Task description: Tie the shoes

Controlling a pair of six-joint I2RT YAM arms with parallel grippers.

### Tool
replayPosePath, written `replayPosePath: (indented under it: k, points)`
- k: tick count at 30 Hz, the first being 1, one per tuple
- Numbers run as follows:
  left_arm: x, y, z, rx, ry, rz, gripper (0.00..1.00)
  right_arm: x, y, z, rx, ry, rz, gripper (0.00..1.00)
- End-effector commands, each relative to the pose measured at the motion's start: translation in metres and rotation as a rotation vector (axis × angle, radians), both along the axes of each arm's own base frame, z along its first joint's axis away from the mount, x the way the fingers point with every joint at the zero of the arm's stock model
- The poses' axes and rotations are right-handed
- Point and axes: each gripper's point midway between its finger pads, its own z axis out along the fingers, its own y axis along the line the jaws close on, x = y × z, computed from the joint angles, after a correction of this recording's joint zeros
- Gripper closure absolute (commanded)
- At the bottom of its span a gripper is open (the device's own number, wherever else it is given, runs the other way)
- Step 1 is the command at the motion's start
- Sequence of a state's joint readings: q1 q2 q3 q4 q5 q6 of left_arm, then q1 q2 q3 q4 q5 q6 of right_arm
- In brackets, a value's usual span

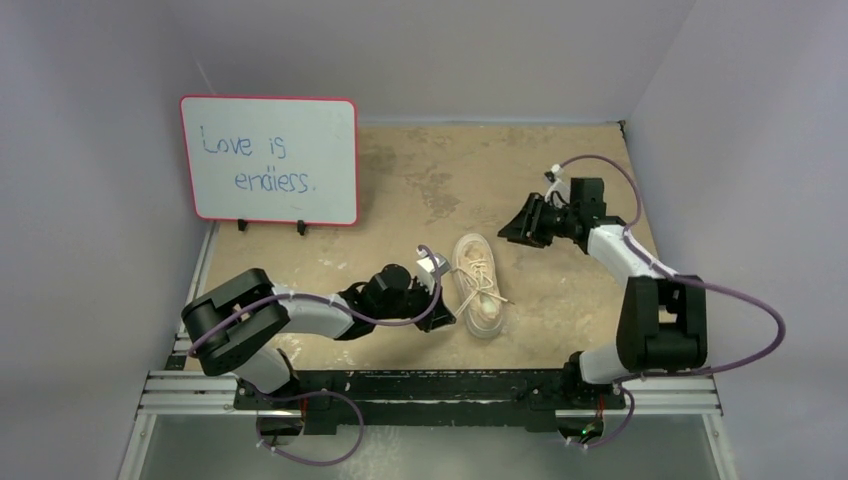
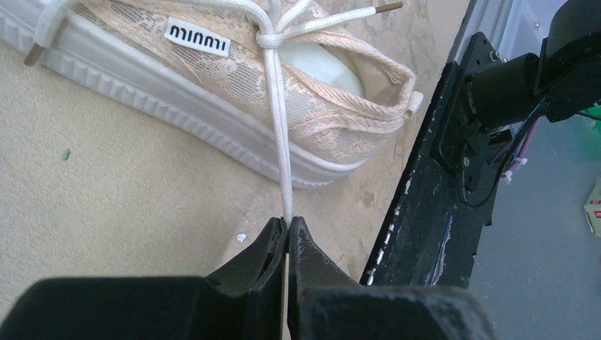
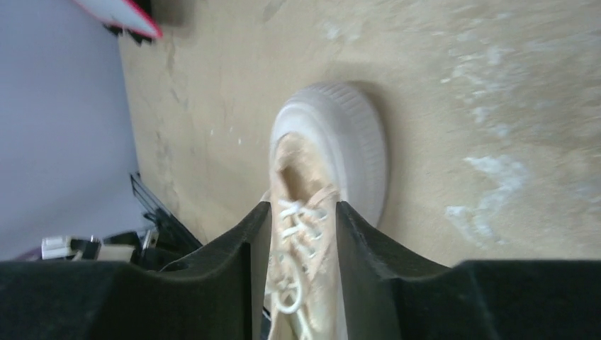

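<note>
Nearest us, at the bottom of the top view, the two arm bases sit on the black rail, and from the lower left the left arm reaches across toward the middle of the frame. Its left gripper is clamped tight on a white lace. In the left wrist view that strand runs straight and taut from the pinched tips at the lower centre up to a small knot near the top edge, so we judge the pull is there to cinch the bow down. Just beyond lies the sneaker, pale pink-beige with a ribbed light sole. It rests flat on the sandy table a little right of centre, heel toward the rail and toe pointing up the frame. Two loose lace ends with brownish tips trail off either side, which tells us that a bow is already formed and mainly needs pulling tight. Farther on, in the upper right of the top view, the right gripper hangs clear of the shoe. Its wrist view is blurred, but the fingers stand apart with nothing between them, and the sneaker shows beyond the gap. We read that as lining up for the other loop of the bow. Farthest, at the upper left, a red-edged whiteboard leans against the wall.
</note>
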State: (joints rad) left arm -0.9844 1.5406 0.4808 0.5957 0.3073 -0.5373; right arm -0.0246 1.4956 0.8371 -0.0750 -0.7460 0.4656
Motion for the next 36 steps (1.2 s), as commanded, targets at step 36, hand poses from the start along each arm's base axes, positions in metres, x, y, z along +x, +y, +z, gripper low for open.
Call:
replayPosePath:
  k: [36]
  points:
    - [-0.001,-0.027,0.026,-0.101,-0.043,-0.066,1.0,-0.098,0.049,-0.016,-0.237,0.386,0.091,0.47]
